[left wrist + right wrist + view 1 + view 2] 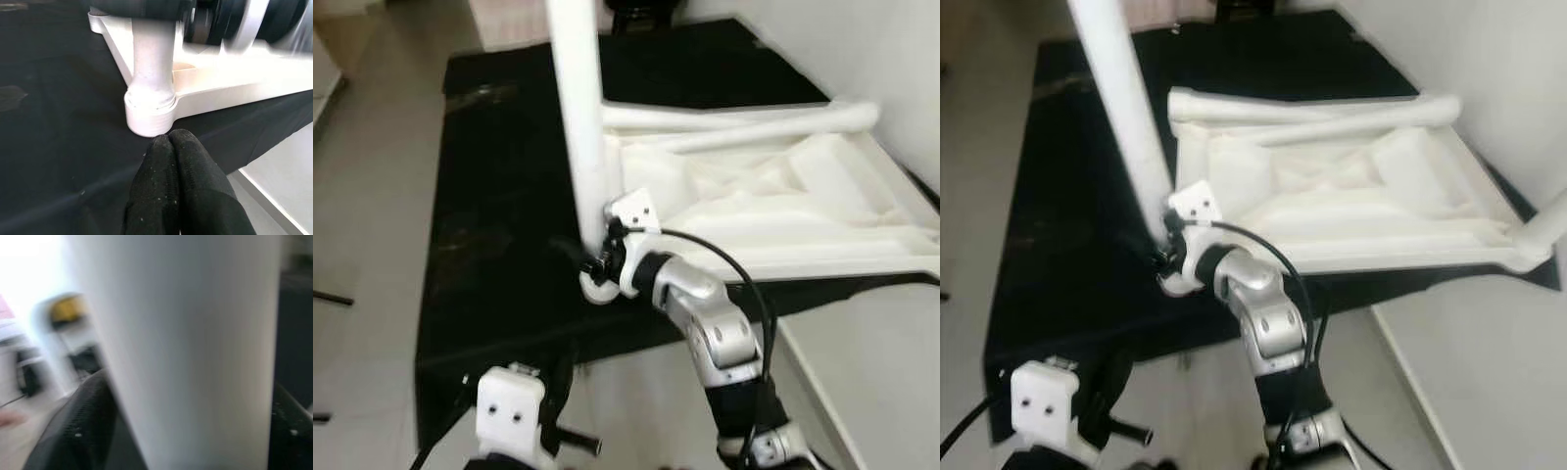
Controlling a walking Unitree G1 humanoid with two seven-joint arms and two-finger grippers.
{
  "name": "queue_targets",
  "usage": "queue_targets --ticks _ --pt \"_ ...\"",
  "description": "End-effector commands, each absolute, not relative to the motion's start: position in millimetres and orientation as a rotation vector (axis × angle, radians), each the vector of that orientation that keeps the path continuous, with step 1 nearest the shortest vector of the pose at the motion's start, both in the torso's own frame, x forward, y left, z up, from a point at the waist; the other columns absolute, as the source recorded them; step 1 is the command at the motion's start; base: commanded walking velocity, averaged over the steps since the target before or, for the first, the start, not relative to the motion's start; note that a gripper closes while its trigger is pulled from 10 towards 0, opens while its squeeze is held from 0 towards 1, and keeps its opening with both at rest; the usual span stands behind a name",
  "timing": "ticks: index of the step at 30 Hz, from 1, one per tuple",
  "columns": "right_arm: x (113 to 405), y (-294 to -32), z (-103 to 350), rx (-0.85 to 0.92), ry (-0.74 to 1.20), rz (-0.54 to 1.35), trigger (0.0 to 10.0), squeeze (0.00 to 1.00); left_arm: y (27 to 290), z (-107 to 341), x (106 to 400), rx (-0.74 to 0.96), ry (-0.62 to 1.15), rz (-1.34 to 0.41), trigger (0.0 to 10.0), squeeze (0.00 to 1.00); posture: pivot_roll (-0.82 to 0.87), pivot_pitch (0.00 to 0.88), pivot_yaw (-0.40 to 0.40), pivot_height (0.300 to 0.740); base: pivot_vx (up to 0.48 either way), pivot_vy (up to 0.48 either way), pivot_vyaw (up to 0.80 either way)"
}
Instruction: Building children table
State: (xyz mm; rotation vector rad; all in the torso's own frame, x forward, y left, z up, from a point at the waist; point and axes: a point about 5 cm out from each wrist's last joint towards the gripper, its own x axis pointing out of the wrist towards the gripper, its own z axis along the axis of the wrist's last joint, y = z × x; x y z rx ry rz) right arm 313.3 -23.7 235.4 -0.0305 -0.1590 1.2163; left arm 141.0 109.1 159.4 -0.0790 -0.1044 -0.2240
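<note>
A white children's table (783,206) lies upside down on a black mat. One white table leg (579,108) stands upright in the socket (149,115) at the near left corner. My right gripper (597,259) is shut on this leg just above the socket; the right wrist view shows the leg (186,352) between the black fingers (73,431). Two more white legs (744,119) lie across the table's far edge. Another leg (1547,220) rises from the near right corner. My left gripper (169,139) hangs low, shut and holding nothing, a short way from the socket.
The black mat (499,196) covers a raised work table under the children's table and extends to the left. A white wall (862,49) runs along the right. The wall's lower part shows at the near right. Tiled floor (372,196) lies left of the mat.
</note>
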Motion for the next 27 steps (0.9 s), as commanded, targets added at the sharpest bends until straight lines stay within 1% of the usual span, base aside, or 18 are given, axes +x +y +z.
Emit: queue_targets --ticks 1,2,3,4,6,7,8,9,15,16,17,18,23,27 --pt "305 -16 237 -0.053 -0.192 1.382 10.0 0.08 108 154 139 -0.075 -0.074 -0.225 10.0 0.00 0.03 0.208 -0.013 0.740 0.000 0.000 0.00" --pt "310 -22 237 -0.141 -0.183 1.487 10.0 0.00 108 155 138 -0.075 -0.075 -0.224 10.0 0.00 0.03 0.212 -0.013 0.740 0.000 0.000 0.00" --pt "310 -22 237 -0.141 -0.183 1.487 10.0 0.00 108 155 138 -0.075 -0.075 -0.224 10.0 0.00 0.03 0.212 -0.013 0.740 0.000 0.000 0.00" --pt "311 -24 237 -0.166 -0.175 1.540 10.0 0.00 108 155 138 -0.075 -0.075 -0.223 10.0 0.00 0.03 0.214 -0.014 0.740 0.000 0.000 0.00" --pt "311 -24 237 -0.166 -0.175 1.540 10.0 0.00 108 155 138 -0.075 -0.075 -0.223 10.0 0.00 0.03 0.214 -0.014 0.740 0.000 0.000 0.00" --pt "314 -25 239 -0.195 -0.161 1.604 10.0 0.00 108 156 137 -0.075 -0.076 -0.222 10.0 0.00 0.04 0.220 -0.015 0.740 0.000 0.000 0.00" --pt "314 -25 239 -0.195 -0.161 1.604 10.0 0.00 108 156 137 -0.075 -0.076 -0.222 10.0 0.00 0.04 0.220 -0.015 0.740 0.000 0.000 0.00" --pt "318 -25 241 -0.211 -0.146 1.649 10.0 0.00 107 157 136 -0.074 -0.075 -0.222 10.0 0.00 0.04 0.225 -0.013 0.740 0.000 0.000 0.00" --pt "329 -24 249 -0.248 -0.113 1.714 10.0 0.00 106 158 133 -0.075 -0.072 -0.223 10.0 0.00 0.05 0.239 -0.014 0.740 0.000 0.000 0.00" --pt "331 -24 251 -0.260 -0.109 1.732 8.8 0.00 106 158 132 -0.076 -0.070 -0.224 10.0 0.00 0.05 0.242 -0.015 0.740 0.000 0.000 0.00" --pt "333 -25 253 -0.259 -0.101 1.750 8.8 0.00 105 158 132 -0.077 -0.069 -0.224 10.0 0.00 0.05 0.245 -0.015 0.740 0.000 0.000 0.00" --pt "335 -26 254 -0.256 -0.094 1.773 0.0 0.00 105 159 131 -0.079 -0.068 -0.223 10.0 0.00 0.05 0.249 -0.015 0.740 0.000 0.000 0.00" --pt "338 -31 251 -0.268 -0.061 1.816 0.0 0.00 105 159 131 -0.081 -0.067 -0.222 10.0 0.00 0.04 0.254 -0.015 0.740 0.000 0.000 0.00" --pt "338 -35 246 -0.268 -0.051 1.811 0.0 0.00 105 159 131 -0.084 -0.067 -0.222 10.0 0.00 0.04 0.255 -0.013 0.740 0.000 0.000 0.00"
